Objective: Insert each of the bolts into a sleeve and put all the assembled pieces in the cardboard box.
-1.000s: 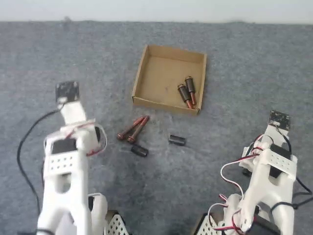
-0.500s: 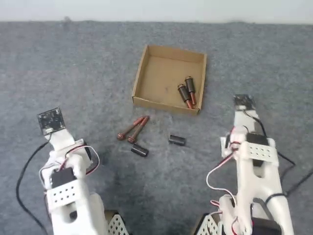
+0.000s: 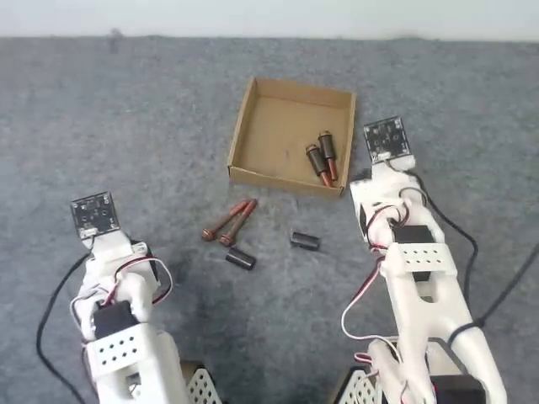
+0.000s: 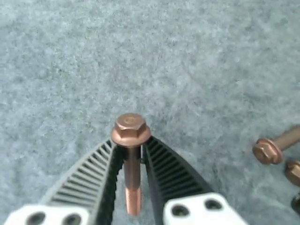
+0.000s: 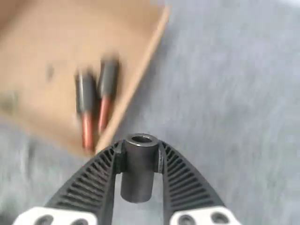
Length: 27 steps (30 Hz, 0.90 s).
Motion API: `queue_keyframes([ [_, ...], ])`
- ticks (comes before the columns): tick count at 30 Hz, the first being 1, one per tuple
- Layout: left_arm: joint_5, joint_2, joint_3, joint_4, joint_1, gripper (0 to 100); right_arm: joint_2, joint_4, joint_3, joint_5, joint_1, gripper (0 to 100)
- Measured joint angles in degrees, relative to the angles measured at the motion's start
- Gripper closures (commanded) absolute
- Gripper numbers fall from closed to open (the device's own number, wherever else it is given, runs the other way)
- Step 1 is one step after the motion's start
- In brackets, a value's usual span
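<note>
My left gripper (image 4: 131,142) is shut on a copper bolt (image 4: 131,131), whose hex head sticks out past the fingertips. My right gripper (image 5: 139,149) is shut on a black sleeve (image 5: 138,168), its open end facing outward, close to the near right corner of the cardboard box (image 5: 42,42). In the high view the box (image 3: 278,118) holds two assembled pieces (image 3: 322,157). Two loose bolts (image 3: 228,221) and two black sleeves (image 3: 240,258) (image 3: 305,241) lie on the carpet in front of it. The left arm (image 3: 118,278) is at the near left, and the right arm (image 3: 396,227) is beside the box.
Grey carpet covers the whole work area, with a pale wall along the far edge. The heads of two loose bolts (image 4: 266,151) (image 4: 294,171) lie on the carpet off to one side of my left gripper. Open carpet lies left of the box and between the arms.
The right arm has swung forward and left, up to the box's near right corner. The left arm has drawn back toward the near left edge with its bolt.
</note>
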Motion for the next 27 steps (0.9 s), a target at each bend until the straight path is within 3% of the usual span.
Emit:
queue_keyframes([
  [6, 0.0, -5.19, 1.23, 2.29, 0.0, 99, 0.0, -16.97, 0.0, 0.0, -0.97, 98.9],
  [13, 0.0, -13.1, 3.69, 5.36, 0.53, 99, 2.11, -26.55, 0.0, 0.0, -4.92, 98.9],
  [20, 0.0, -21.27, 4.4, 11.52, 2.2, 99, 16.18, -41.93, 0.0, 0.0, -7.12, 98.9],
  [27, -0.09, -21.98, 4.4, 11.96, 2.11, 99, 31.38, -63.56, -4.57, 0.0, -7.03, 98.9],
])
